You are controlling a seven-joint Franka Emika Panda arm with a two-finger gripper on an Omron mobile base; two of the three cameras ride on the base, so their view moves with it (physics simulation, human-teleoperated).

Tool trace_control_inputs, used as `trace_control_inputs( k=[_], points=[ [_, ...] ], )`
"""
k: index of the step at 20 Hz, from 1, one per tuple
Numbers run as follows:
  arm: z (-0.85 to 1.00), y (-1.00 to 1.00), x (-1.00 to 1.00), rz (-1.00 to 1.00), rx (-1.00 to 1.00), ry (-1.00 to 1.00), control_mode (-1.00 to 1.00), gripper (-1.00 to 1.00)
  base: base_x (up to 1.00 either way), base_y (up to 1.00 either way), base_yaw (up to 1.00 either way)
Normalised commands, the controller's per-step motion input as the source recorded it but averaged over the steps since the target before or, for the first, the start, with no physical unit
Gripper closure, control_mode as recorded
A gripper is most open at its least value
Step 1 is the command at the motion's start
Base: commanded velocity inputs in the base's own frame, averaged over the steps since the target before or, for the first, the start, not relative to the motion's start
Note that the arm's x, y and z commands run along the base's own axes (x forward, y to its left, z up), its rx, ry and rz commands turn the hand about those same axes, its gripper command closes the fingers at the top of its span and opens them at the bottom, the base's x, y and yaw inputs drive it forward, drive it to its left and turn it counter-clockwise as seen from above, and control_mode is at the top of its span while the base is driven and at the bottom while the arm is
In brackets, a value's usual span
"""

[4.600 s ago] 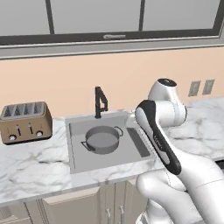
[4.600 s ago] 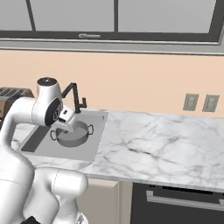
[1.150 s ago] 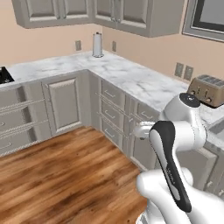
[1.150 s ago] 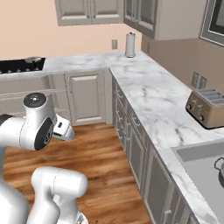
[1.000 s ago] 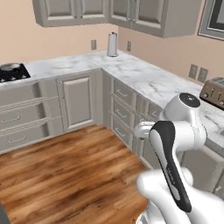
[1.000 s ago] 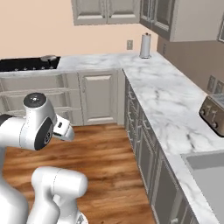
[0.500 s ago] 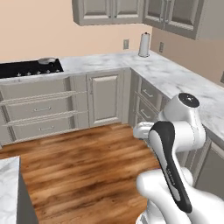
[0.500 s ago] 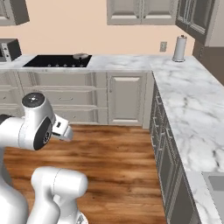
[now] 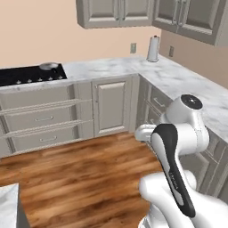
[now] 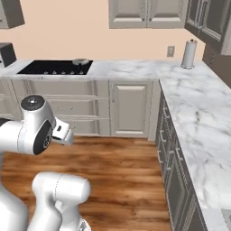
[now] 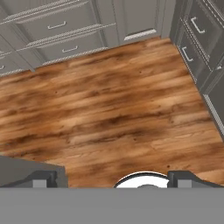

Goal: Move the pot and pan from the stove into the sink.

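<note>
Far left, shallow grey metal pan (image 9: 48, 66) on flat black glass stove (image 9: 26, 74); two-finger gripper (image 11: 112, 180), jaws spread wide and empty, over wooden floor (image 11: 113, 113), well apart.

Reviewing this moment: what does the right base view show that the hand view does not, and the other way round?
Right base view alone: the flat black glass stove with the shallow grey metal pan at its right end, the white marble counter, a white paper towel roll, and upper grey cabinets.

Hand view alone: the open gripper, its two dark finger tips rising at the bottom over bare floor.

Both: the brown wooden floor and grey lower drawers.
</note>
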Motion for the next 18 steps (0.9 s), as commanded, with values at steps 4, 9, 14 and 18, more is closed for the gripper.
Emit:
trace_control_inputs(
  k=[4,9,14,18],
  points=[
    [0.0,0.0,0.0,0.0,0.0,0.0,1.0,-1.0,0.91,0.1,0.0],
    [0.0,0.0,0.0,0.0,0.0,0.0,1.0,-1.0,0.9,0.1,0.01],
    [0.0,0.0,0.0,0.0,0.0,0.0,1.0,-1.0,0.92,0.12,0.01],
    [0.0,0.0,0.0,0.0,0.0,0.0,1.0,-1.0,0.93,0.15,0.01]
  ],
)
